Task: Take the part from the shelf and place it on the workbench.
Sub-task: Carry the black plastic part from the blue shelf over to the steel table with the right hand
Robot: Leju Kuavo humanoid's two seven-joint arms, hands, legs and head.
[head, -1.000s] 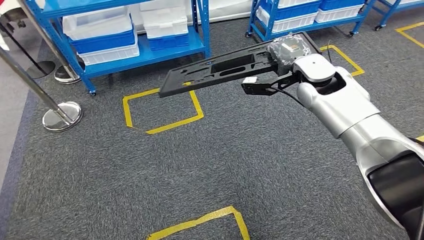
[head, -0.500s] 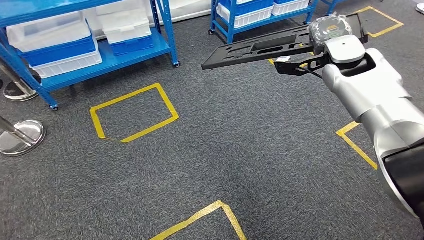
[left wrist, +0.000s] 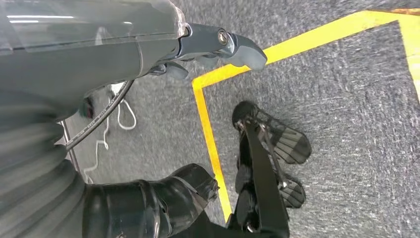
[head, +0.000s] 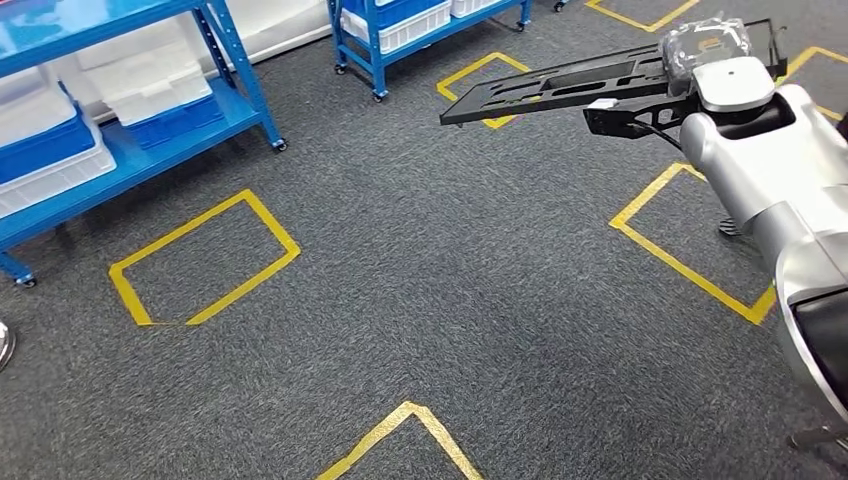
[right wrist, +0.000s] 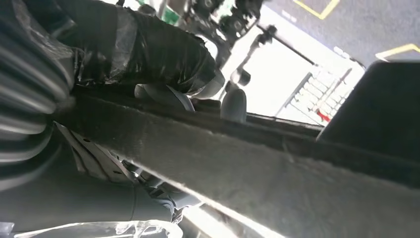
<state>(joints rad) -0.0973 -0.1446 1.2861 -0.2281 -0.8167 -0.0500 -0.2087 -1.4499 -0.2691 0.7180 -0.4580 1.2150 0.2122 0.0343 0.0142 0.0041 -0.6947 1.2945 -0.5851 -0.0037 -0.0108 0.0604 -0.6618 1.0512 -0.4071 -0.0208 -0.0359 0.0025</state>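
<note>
- The grey carpet floor [head: 420,300] spreads across the head view, marked with yellow tape rectangles [head: 200,260].
- Blue shelf racks [head: 130,150] stand along the far edge, carrying white and blue plastic bins [head: 150,95]; a second rack [head: 400,25] on castors stands further along.
- The silver right arm [head: 780,190] reaches forward and up from the lower right, bent at the elbow, wrist raised well above the floor.
- The part [head: 570,85] is a long, flat black plastic panel with rectangular cut-outs and small holes. It is held roughly level in the air, far end pointing left, clear of shelf and floor.
- The right robot hand [head: 705,45], wrapped in clear plastic film, grips the part at its near end; in the right wrist view its dark fingers [right wrist: 148,54] lie over the panel's edge [right wrist: 247,173].
- The left robot hand [left wrist: 218,47] hangs above the floor beside a yellow tape line, its grey fingers extended.
</note>
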